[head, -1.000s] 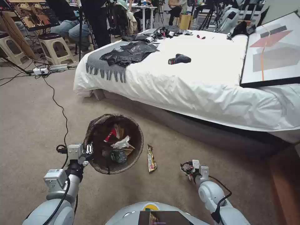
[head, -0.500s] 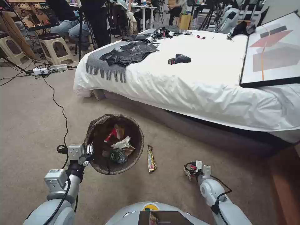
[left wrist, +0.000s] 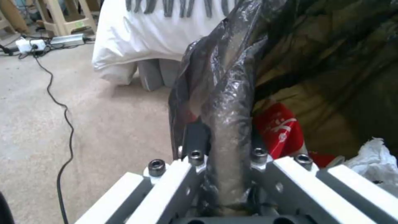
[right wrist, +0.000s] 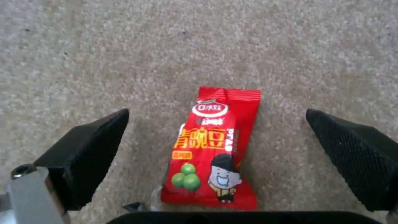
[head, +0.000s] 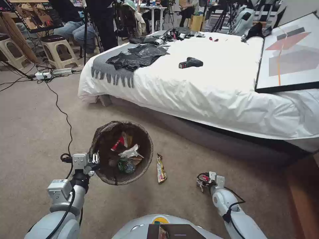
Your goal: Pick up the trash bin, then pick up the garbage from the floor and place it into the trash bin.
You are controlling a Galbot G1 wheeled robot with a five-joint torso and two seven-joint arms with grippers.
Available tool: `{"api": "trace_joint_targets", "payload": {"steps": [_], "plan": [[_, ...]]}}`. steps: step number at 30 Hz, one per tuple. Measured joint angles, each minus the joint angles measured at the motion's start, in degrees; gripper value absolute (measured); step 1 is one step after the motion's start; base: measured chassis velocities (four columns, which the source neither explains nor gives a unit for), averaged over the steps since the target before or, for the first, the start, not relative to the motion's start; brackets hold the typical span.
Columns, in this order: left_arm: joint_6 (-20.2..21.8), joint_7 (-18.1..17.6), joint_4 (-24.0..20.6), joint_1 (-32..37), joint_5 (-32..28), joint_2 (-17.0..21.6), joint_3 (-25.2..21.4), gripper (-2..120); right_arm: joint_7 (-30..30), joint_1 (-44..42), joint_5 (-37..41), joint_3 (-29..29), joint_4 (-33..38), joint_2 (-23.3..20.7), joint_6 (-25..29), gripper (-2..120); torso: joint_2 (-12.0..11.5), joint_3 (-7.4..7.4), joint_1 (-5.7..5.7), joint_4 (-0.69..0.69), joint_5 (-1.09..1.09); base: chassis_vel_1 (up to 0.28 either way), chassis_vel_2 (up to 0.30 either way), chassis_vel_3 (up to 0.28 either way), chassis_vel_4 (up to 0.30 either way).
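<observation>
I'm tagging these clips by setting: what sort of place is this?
Probably a mock bedroom set up inside a lab or studio: a bed with white bedding stands on carpet, while behind it are tripods, plastic stools and loose cables.

Bag-lined trash bin (head: 121, 179) holding litter; yellow wrapper (head: 161, 169) just beside it; red snack packet (right wrist: 213, 149) flat on carpet.

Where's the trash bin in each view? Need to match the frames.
Head view: trash bin, lower left of centre, left gripper shut on its rim.
Left wrist view: its bagged rim, clamped in the gripper at centre.
Right wrist view: carpet and red wrapper under the open right gripper instead.
Shared landmark: black cable on carpet.
</observation>
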Motion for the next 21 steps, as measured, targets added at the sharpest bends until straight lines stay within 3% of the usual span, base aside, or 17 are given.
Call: {"api": "trace_joint_targets", "payload": {"steps": [21], "plan": [[0.08,-0.07,0.00,-0.34,0.47,-0.03,0.66,3,6.32,1.41,-1.33,-2.07,-0.82,1.33,-3.33,99,0.00,0.00,0.00,0.00,-0.02,0.000,0.000,0.000,0.000]]}}
